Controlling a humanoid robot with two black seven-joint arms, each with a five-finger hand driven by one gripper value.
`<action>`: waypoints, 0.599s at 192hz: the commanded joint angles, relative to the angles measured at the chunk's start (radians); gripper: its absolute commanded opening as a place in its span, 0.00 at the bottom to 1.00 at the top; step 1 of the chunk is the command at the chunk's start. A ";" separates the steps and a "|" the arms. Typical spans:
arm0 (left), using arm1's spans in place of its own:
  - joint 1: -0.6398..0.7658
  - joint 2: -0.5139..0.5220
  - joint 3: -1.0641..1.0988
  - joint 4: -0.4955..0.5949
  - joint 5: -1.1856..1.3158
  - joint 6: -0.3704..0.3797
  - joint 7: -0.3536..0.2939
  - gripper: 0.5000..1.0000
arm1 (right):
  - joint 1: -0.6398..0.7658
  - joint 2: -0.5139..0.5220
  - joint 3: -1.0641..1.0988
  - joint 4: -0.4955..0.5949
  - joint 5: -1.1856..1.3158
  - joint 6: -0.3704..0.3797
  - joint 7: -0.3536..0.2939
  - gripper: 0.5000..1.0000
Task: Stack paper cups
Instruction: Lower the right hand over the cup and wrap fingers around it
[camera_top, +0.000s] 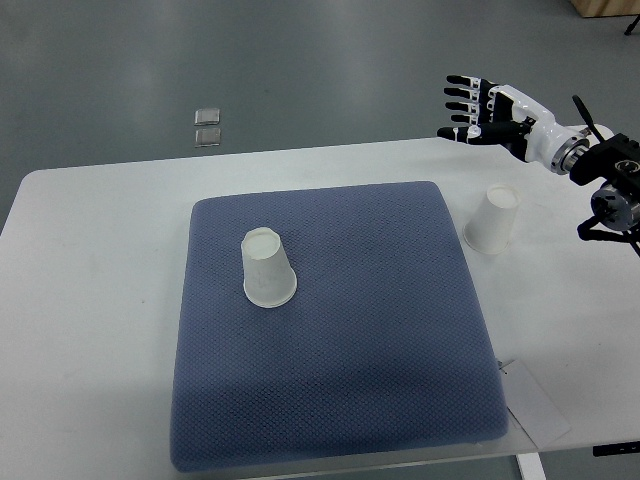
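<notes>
I see two white paper cups, both upside down, wide rim down. One paper cup (268, 268) stands on the blue mat (340, 400), left of its middle. The second cup (493, 220) sits on the bare white worktop (90, 300), just off the mat's right edge, tilted slightly. My right robot hand (468, 108) hovers past the worktop's far right corner, fingers spread, holding nothing. Its arm is cut off by the right edge. A paper slip (535, 405) lies at the near right corner.
</notes>
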 joint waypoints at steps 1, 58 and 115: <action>0.000 0.000 0.000 0.001 0.000 0.000 0.000 1.00 | 0.016 -0.036 -0.003 0.047 -0.163 0.007 0.013 0.83; 0.000 0.000 0.001 0.001 0.000 0.000 0.000 1.00 | 0.087 -0.136 -0.205 0.121 -0.630 -0.007 0.081 0.83; 0.000 0.000 0.000 0.001 0.000 0.000 0.000 1.00 | 0.165 -0.168 -0.447 0.136 -0.721 -0.102 0.097 0.83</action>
